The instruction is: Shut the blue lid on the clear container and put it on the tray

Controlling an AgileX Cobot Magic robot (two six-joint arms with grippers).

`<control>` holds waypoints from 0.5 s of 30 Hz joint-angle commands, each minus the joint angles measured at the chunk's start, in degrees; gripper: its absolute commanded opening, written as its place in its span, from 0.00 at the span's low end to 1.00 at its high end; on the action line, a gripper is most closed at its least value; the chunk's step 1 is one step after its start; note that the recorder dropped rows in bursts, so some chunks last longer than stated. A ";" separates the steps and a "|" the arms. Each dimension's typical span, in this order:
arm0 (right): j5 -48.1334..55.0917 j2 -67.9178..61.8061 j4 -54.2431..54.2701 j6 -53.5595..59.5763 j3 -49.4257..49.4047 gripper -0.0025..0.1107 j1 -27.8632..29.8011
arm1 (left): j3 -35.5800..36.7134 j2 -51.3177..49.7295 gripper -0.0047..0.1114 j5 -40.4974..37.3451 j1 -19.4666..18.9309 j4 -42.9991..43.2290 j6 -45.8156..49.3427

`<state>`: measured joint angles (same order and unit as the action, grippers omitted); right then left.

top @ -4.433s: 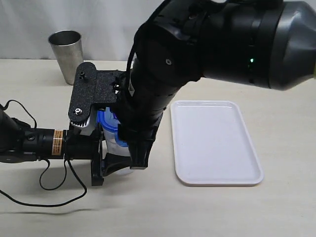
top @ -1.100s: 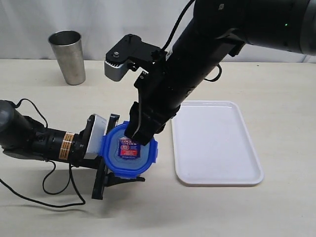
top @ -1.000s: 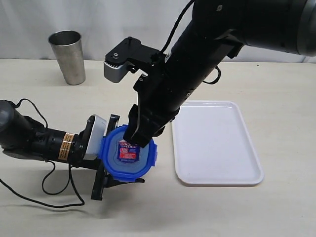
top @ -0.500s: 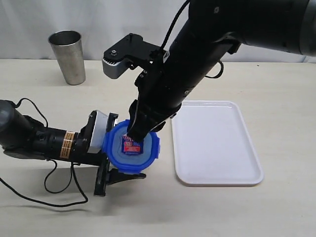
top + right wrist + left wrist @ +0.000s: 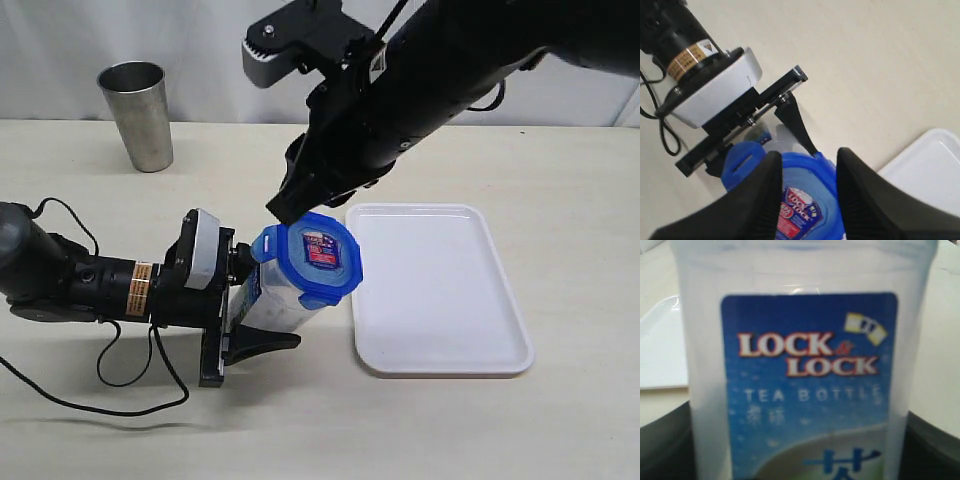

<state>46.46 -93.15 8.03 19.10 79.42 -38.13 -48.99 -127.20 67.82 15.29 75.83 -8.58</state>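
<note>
- The left gripper (image 5: 248, 305) is lying low over the table (image 5: 560, 430) and is clamping the clear container (image 5: 275, 295) by its body. One dark finger (image 5: 660, 450) is showing on each side of the container in the left wrist view.
- The clear container is leaning, with its top tipping towards the tray (image 5: 435, 350). It is standing outside the tray, just beside the tray's left rim. Whether its base is touching the table cannot be determined.
- The container's wall (image 5: 805, 270) is filling the left wrist view, and its blue label (image 5: 807, 390) is reading "LOCK & LOCK TEA BOTTLE".
- The blue lid (image 5: 320, 258) is sitting on the container's mouth, with its red-and-white sticker (image 5: 322, 250) facing up and towards the camera. Whether the flaps are latched cannot be determined.
- The right gripper (image 5: 287, 205) is hanging just above the rear edge of the lid with its fingers spread apart and gripping nothing. The right wrist view is showing the lid (image 5: 800, 175) in the gap between them. Contact with the lid cannot be confirmed.
- The tray is lying flat on the table and carrying nothing.
- A steel cup (image 5: 135, 115) is standing upright at the far left of the table, well apart from the container.
</note>
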 commanded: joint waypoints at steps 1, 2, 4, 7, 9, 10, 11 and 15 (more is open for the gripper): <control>3.65 1.67 3.00 -10.66 -0.18 0.33 0.00 | 0.22 0.35 0.04 2.14 0.04 -1.76 -0.29; 4.53 1.67 2.31 -14.10 -0.18 0.33 0.00 | 0.22 0.35 0.04 2.14 0.04 -1.98 -0.31; 6.56 1.55 0.22 -20.65 -0.18 0.33 0.00 | 0.22 0.35 0.04 2.14 0.04 -1.98 -0.31; 7.16 1.55 -0.03 -24.48 -0.18 0.33 0.00 | 0.22 0.35 0.04 2.14 0.04 -2.09 -0.31; 6.14 1.45 -0.26 -26.26 -0.18 0.33 -0.76 | 0.22 0.35 0.04 2.14 0.04 -2.08 -0.31; 5.33 1.30 -1.43 -26.63 -0.18 0.33 -1.92 | 0.22 0.35 0.04 2.14 0.04 -2.08 -0.31; 4.60 1.14 -3.27 -27.73 -0.18 0.33 -3.23 | 0.22 0.35 0.04 2.14 0.04 -2.08 -0.31; 4.70 -0.40 -19.56 -38.80 0.61 0.33 -10.77 | 0.22 0.35 0.04 2.14 0.04 -2.08 -0.31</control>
<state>51.11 -92.39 -1.26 -11.19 79.42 -44.61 -48.99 -127.20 67.82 15.29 74.70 -8.58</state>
